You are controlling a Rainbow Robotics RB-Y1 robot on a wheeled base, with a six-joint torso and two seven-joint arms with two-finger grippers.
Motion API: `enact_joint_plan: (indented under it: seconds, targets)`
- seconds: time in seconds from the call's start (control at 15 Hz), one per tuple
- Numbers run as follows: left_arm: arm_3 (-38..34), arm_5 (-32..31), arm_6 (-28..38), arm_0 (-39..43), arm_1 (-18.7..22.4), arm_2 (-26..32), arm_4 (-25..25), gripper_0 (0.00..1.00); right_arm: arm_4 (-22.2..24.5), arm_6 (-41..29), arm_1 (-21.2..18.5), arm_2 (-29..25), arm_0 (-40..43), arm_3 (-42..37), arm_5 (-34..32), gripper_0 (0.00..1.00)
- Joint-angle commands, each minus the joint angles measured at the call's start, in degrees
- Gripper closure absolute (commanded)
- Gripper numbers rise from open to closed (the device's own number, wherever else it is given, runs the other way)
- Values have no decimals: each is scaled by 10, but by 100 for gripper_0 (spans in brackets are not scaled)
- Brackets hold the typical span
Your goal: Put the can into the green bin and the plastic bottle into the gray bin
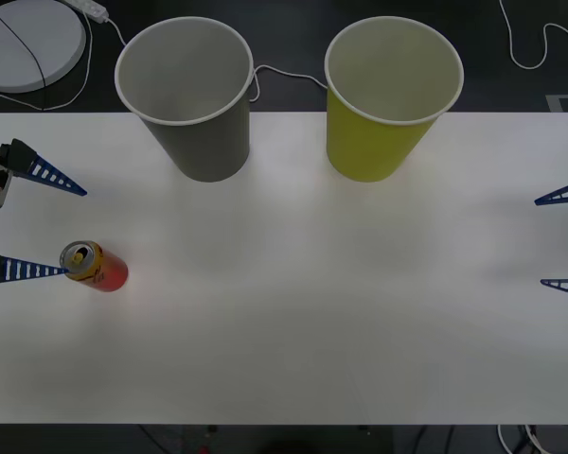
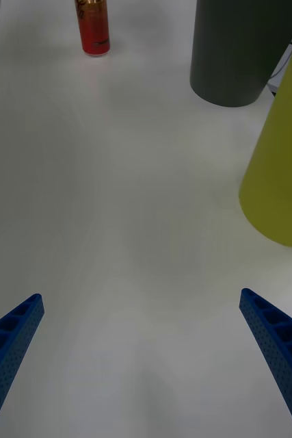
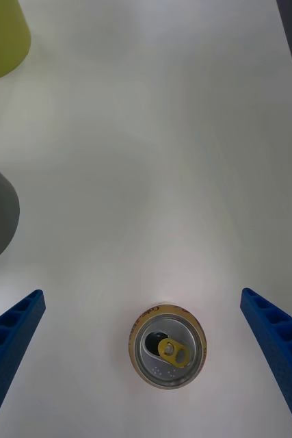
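The red can (image 1: pixel 95 267) stands upright on the white table at the left, its silver top with a yellow tab (image 3: pixel 167 345) facing up. My left gripper (image 1: pixel 76 233) is open; the can sits by its nearer fingertip (image 1: pixel 38 270), and in the left wrist view it lies between the fingers of that gripper (image 3: pixel 140 295). At the back stand the gray bin (image 1: pixel 194 104) and, to its right, the green bin (image 1: pixel 383 104), both upright. My right gripper (image 1: pixel 540 241) hangs open at the table's right edge, far from the can (image 2: pixel 95 27). The plastic bottle is out of view.
A round white disc (image 1: pixel 28 43) and white cables (image 1: pixel 540 47) lie on the dark surface behind the table. From the right wrist, the gray bin (image 2: pixel 234 55) and green bin (image 2: pixel 282 171) stand to one side of bare tabletop.
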Motion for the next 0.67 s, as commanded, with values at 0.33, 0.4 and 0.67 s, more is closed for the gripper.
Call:
enact_joint_plan:
  seconds: [0.33,0.4,0.67]
  targets:
    - [2,-2,0,-5,12,-5,-1,0,0,0,0,0,0,0,0,0]
    - [1,-2,3,-5,23,-5,8,0,0,0,0,0,0,0,0,0]
    - [60,-3,-18,-2,28,-5,57,0,0,0,0,0,0,0,0,0]
